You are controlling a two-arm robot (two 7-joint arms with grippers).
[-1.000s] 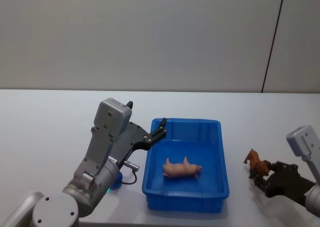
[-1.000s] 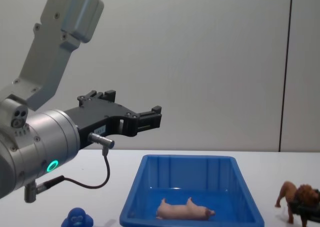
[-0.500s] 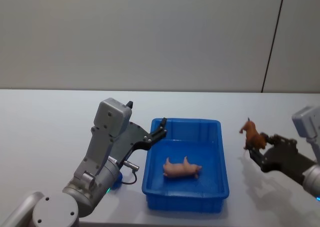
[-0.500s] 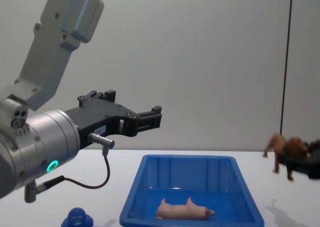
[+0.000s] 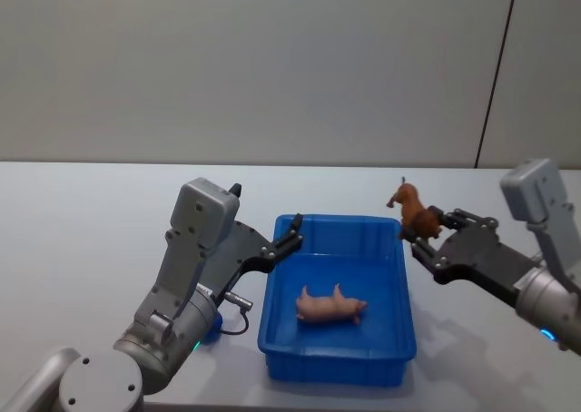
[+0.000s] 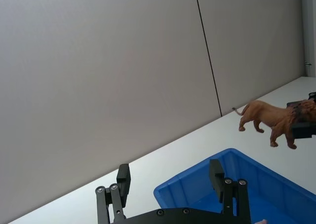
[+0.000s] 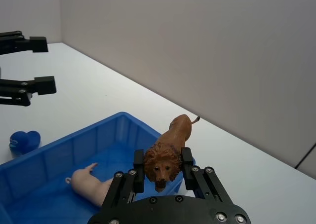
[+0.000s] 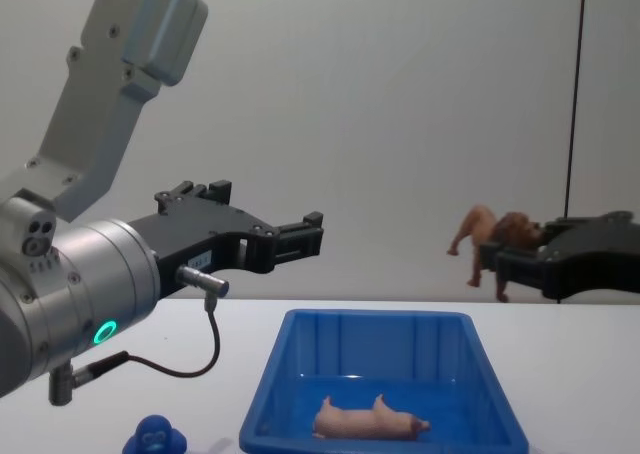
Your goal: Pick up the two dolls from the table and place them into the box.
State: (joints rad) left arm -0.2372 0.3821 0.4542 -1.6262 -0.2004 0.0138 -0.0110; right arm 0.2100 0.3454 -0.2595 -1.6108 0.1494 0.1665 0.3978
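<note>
**A:** What has changed for us since a second ago?

**B:** Our right gripper (image 5: 425,233) has lifted the lion (image 5: 413,210) off the table (image 5: 91,212) and carried it leftward. Our left gripper (image 8: 312,230) has not stirred.

**A:** Then let us go across from the left.

**B:** The left gripper hangs in the air above the far left corner of the box (image 5: 336,350). Its jaws are parted and there is nothing between them. Under that arm, on the near left of the table, we see a small blue object (image 8: 155,437).

**A:** And inside the box?

**B:** The pig (image 5: 329,307) lies on its side on the box floor, about the middle.

**A:** And on our right?

**B:** The right gripper's jaws are closed on the lion's maned head, one finger on each side. The lion hangs well clear of the table, just beside the far right corner of the box. Its rump and tail point left, away from the gripper.
</note>
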